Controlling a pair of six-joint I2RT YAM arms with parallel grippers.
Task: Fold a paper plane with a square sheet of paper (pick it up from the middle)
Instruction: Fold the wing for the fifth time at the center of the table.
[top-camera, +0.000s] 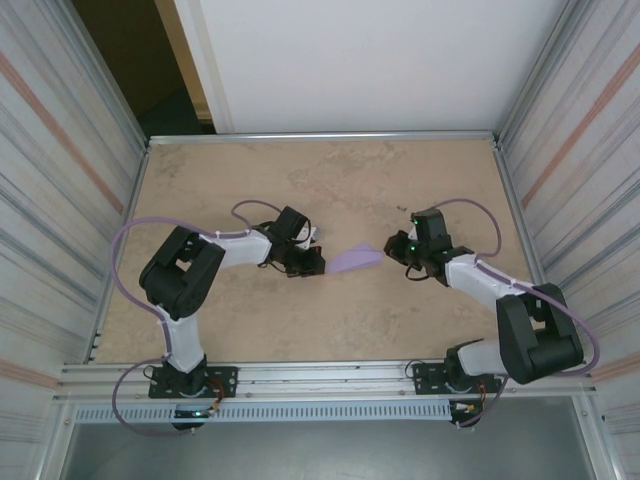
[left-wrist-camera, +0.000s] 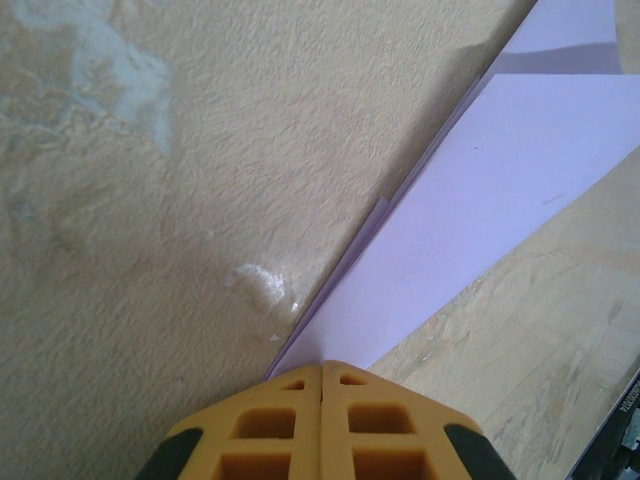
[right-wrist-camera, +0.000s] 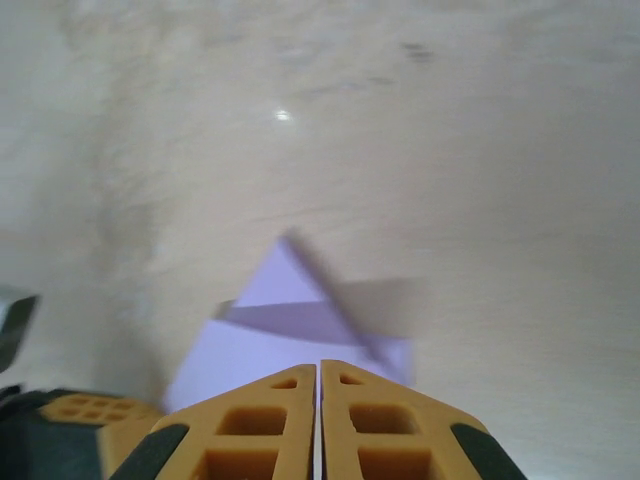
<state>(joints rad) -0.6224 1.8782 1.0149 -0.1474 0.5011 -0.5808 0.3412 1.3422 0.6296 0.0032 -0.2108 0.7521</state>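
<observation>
The lavender paper (top-camera: 355, 261), folded to a pointed shape, lay at approx. the middle of the table (top-camera: 330, 180), betw. the two arms. The L gripper (left-wrist-camera: 321, 370) was fully closed, nothing betw. its fingers, its tips down on the paper's narrow end. The R gripper (right-wrist-camera: 318, 366) was closed too, its tips at the wide end; that pic was blurred, so I could not tell if it touched.

Nothing readable — white marks on a black part (left-wrist-camera: 627, 405) at the left wrist view's edge are too small.

Far tabletop (top-camera: 320, 170) lies open (side walls (top-camera: 60, 150) hem it).
</observation>
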